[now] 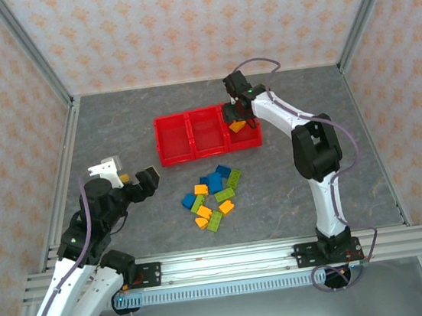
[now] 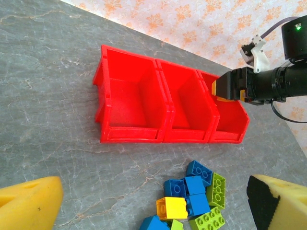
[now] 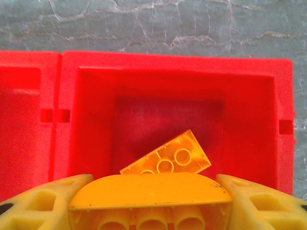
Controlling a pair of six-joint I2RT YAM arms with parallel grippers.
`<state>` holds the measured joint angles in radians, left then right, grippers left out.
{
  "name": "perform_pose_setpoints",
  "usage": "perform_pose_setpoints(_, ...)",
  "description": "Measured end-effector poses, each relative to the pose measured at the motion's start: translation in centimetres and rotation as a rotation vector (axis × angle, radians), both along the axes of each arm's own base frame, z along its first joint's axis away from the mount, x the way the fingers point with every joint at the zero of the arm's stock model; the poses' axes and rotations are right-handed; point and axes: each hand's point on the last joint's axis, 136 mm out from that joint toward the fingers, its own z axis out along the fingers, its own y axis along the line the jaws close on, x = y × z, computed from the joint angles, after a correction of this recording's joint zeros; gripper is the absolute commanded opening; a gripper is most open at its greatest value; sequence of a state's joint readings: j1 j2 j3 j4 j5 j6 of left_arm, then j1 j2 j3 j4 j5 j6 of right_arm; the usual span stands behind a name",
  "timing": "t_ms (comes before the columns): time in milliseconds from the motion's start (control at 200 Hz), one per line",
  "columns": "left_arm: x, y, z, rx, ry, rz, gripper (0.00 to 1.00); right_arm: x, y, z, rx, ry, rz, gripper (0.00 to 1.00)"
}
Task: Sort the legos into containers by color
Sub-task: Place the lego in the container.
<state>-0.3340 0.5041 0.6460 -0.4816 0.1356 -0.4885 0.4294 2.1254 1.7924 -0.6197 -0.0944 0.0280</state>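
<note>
Gripping an orange brick (image 3: 151, 191) cut off at the bottom edge, the right gripper (image 3: 152, 203) partly hides a second brick (image 3: 168, 160) in the end bin (image 3: 249, 96); the left gripper (image 1: 130, 175) gapes wide.

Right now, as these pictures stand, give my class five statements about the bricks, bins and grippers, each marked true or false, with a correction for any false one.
1. The right gripper holds an orange brick over the right-hand bin. True.
2. The left gripper is shut on a blue brick. False: the left gripper is open and holds nothing.
3. A second orange brick lies inside the right-hand bin. True.
4. The left-hand bin is full of green bricks. False: the left-hand bin looks empty.
5. Loose bricks lie in a cluster on the table in front of the bins. True.
</note>
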Motion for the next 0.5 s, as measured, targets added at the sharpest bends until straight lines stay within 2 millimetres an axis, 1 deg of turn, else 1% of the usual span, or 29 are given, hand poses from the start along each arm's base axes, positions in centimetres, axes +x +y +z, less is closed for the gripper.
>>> perform_pose_setpoints(100,0.0,0.0,0.0,0.000,0.000,0.000,0.99,-0.3,-0.2,-0.2,-0.005,0.011,-0.002,0.67)
perform_pose_setpoints(190,0.0,0.0,0.0,0.000,0.000,0.000,0.99,-0.8,-0.4,-0.2,-0.006,0.021,-0.007,0.78)
perform_pose_setpoints(255,0.0,0.0,0.0,0.000,0.000,0.000,0.99,-1.3,-0.7,-0.1,-0.008,0.025,-0.015,0.82)
perform_pose_setpoints(385,0.0,0.0,0.0,0.000,0.000,0.000,0.99,-2.0,-1.0,1.0,0.003,0.017,-0.023,0.87)
perform_pose_setpoints(501,0.0,0.0,0.0,0.000,-0.001,0.000,0.99,-2.6,-1.1,2.8,0.026,-0.002,-0.023,0.87)
